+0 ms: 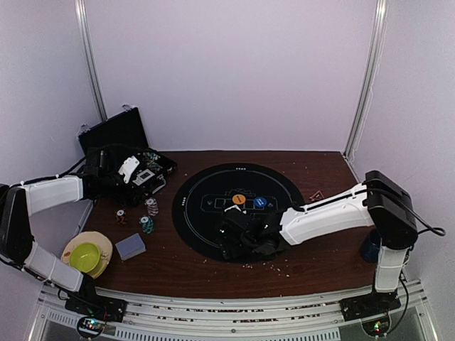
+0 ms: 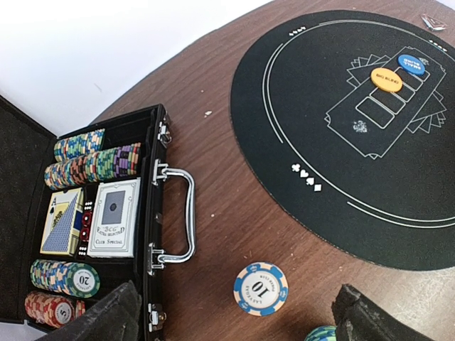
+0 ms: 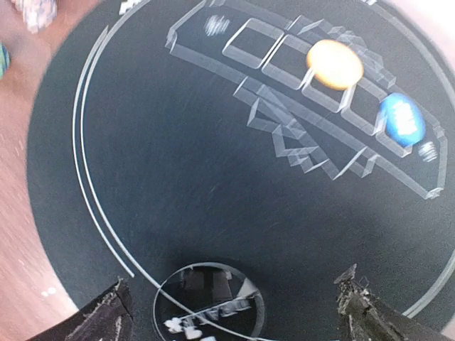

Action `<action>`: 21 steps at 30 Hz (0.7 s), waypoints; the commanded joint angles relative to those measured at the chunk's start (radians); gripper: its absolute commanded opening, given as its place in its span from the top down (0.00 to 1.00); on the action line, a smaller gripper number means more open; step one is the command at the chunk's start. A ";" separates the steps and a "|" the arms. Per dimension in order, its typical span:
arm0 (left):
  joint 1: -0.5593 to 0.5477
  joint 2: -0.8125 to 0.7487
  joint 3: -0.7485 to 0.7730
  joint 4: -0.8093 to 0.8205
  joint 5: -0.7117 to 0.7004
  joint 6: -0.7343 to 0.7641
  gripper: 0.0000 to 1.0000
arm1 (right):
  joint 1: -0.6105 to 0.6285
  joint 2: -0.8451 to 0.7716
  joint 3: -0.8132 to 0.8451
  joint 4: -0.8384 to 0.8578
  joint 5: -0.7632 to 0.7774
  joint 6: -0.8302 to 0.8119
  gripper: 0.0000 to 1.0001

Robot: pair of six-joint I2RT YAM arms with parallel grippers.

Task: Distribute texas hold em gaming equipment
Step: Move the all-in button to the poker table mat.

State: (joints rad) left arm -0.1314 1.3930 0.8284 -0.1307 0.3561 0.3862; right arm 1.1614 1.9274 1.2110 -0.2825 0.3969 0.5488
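On the round black mat (image 1: 213, 213) lie an orange button disc (image 1: 239, 199) and a blue one (image 1: 260, 202). My right gripper (image 1: 234, 240) hangs low over the mat's near part. In the right wrist view the right gripper (image 3: 234, 316) is open. A round, clear-looking disc (image 3: 210, 302) with white marks lies flat on the mat between the fingers, touching neither. My left gripper (image 2: 238, 323) is open above the wood beside the black case (image 2: 153, 213). A blue-and-white "10" chip (image 2: 260, 288) lies under it. Chip stacks (image 1: 151, 207) and a grey-blue card deck (image 1: 130, 246) sit left of the mat.
The open case (image 1: 117, 135) at the back left holds rows of chips (image 2: 92, 167) and two card decks (image 2: 114, 217). A yellow bowl (image 1: 87, 256) on a plate stands at the front left. A dark blue mug (image 1: 370, 249) is by the right arm's base.
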 commanded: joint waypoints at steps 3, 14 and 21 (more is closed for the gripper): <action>-0.003 0.003 -0.006 0.034 0.000 -0.003 0.02 | -0.101 -0.088 0.066 -0.063 0.114 -0.001 0.00; -0.002 0.015 -0.004 0.036 0.000 -0.003 0.02 | -0.322 0.033 0.124 -0.012 0.022 0.027 0.01; -0.002 0.027 -0.001 0.037 0.000 -0.003 0.02 | -0.368 0.163 0.239 -0.045 0.033 0.004 0.03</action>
State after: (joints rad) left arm -0.1314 1.4036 0.8284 -0.1287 0.3553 0.3862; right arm 0.7910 2.0434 1.3785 -0.3141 0.4286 0.5568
